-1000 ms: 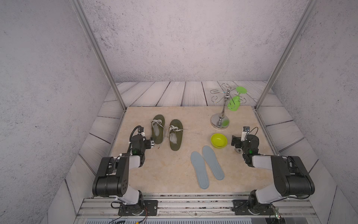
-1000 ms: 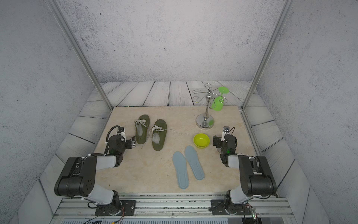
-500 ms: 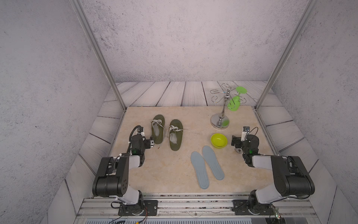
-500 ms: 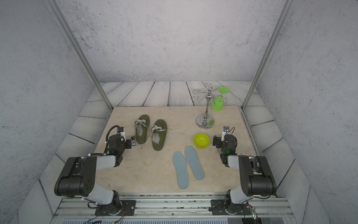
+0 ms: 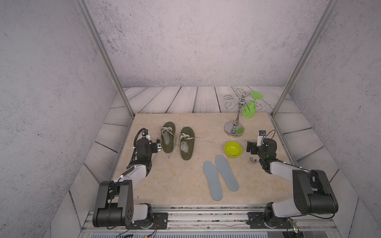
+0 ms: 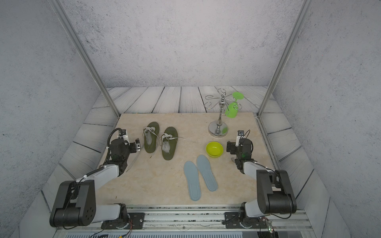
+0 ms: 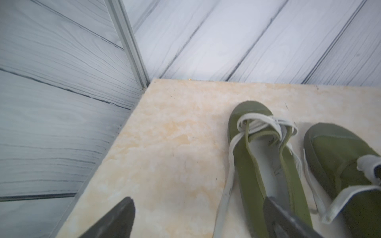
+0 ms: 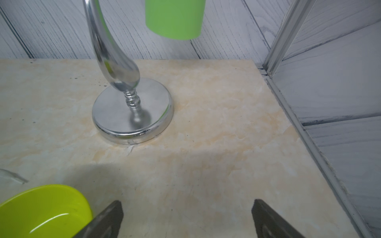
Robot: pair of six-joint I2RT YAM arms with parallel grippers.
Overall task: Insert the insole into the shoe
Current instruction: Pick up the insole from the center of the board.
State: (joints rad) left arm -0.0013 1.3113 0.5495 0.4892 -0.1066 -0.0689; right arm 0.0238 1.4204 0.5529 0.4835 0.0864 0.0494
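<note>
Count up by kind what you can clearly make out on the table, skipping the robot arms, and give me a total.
Olive shoes: 2
Grey-blue insoles: 2
Yellow-green bowl: 1
Chrome stand: 1
Green stemmed cup, hanging on the stand: 1
Small metal piece by the right arm, probably a spoon: 1
Total: 8

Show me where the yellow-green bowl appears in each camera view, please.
Top view: yellow-green bowl right of centre, just before the chrome stand.
Top view: same spot, stand behind it.
Left wrist: not in it.
Right wrist: cut by the picture's edge, nearer than the stand's base.
Shared landmark: the chrome stand.
</note>
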